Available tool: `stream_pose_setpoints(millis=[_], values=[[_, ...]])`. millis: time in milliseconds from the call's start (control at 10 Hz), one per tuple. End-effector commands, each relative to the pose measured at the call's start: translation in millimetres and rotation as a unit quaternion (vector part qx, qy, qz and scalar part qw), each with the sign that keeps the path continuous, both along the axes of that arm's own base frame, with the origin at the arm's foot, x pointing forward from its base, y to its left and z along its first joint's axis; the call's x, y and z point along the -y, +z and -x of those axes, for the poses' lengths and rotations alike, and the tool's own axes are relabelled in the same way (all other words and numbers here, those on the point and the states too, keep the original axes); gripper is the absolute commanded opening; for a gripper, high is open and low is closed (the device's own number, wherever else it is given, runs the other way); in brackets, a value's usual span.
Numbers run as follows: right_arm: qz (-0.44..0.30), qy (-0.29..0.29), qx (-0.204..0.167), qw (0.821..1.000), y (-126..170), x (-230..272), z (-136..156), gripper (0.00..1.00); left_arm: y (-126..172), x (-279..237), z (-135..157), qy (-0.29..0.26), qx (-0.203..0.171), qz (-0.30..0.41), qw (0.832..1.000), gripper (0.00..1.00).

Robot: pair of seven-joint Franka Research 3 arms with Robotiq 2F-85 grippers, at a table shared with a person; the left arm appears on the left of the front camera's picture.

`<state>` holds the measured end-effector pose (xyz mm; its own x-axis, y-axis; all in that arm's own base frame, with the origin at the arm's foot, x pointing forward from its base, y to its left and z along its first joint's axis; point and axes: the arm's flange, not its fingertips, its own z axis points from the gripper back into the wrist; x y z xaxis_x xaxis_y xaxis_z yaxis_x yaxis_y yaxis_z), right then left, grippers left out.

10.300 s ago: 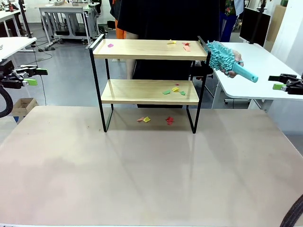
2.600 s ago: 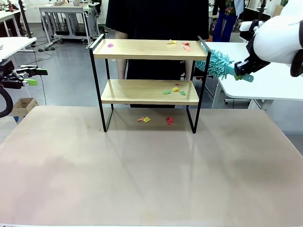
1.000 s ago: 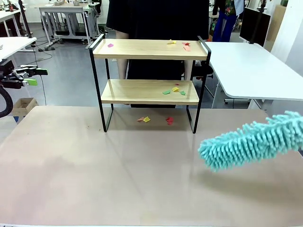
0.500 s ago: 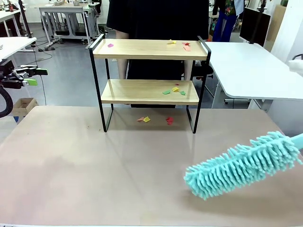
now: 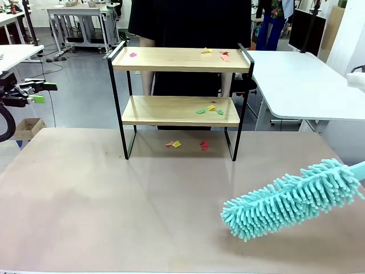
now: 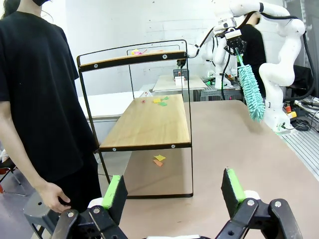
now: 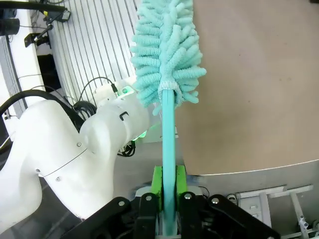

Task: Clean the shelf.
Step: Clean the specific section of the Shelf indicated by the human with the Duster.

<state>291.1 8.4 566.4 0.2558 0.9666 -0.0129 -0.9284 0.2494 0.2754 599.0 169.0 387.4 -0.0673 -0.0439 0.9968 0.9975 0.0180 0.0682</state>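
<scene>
The shelf (image 5: 179,110) stands at the table's far middle, two wooden boards in a black frame. Coloured paper scraps (image 5: 209,108) lie on both boards and on the table beneath. A teal fluffy duster (image 5: 291,200) slants low over the table's front right, its handle running off the right edge. In the right wrist view my right gripper (image 7: 168,188) is shut on the duster's handle (image 7: 168,134). My left gripper (image 5: 35,91) hangs open off the table's left side, its pads (image 6: 113,191) apart with nothing between them, facing the shelf (image 6: 149,119) end-on.
A person in black (image 5: 188,23) stands behind the shelf, one hand (image 6: 52,196) low near my left gripper. A white table (image 5: 302,85) lies at the back right. The tan table (image 5: 114,211) spreads wide in front of the shelf.
Over the last second the duster has swung down and leftward over the table's front right, then nearly settled. The left gripper and the shelf have not moved.
</scene>
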Motion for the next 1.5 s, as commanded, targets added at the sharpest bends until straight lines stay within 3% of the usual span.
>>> stream_pose_setpoints(millis=[0, 1400], values=[[0.008, 0.002, -0.001, 1.0, 2.6, 2.1, 2.8, 0.13, 1.9, 0.3, 1.1, -0.002, 0.004, -0.001, 1.0, 1.0], [0.008, 0.002, -0.001, 1.0, 2.6, 2.1, 2.8, 0.13, 1.9, 0.3, 1.1, -0.002, 0.004, -0.001, 1.0, 1.0]])
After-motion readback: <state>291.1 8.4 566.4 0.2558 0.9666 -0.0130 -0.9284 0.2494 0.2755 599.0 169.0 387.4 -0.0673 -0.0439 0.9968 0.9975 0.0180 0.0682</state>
